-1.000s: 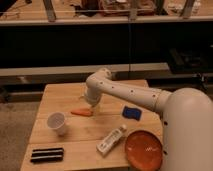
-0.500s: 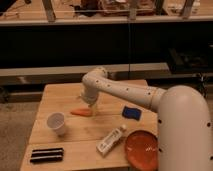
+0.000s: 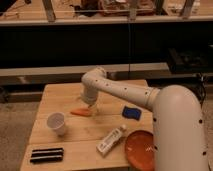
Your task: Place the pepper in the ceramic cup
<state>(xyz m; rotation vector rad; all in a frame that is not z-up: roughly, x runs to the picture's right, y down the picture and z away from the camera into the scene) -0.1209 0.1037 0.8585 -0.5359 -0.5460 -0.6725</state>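
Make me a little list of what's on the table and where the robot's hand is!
tool: low over the table, right beside the pepper's thick end
pepper: lying flat on the wood, between tool and cup
ceramic cup: upright, left of the pepper, apart from it
white bottle: lying on its side near the front
orange plate: front right corner
blue thing: right of the tool
black thing: front left
pepper in cup: not yet

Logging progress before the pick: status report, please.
Hand low over the table, at the small orange-red pepper. Pepper lying on the wood, not lifted. Plain white ceramic cup upright to its left, path clear.
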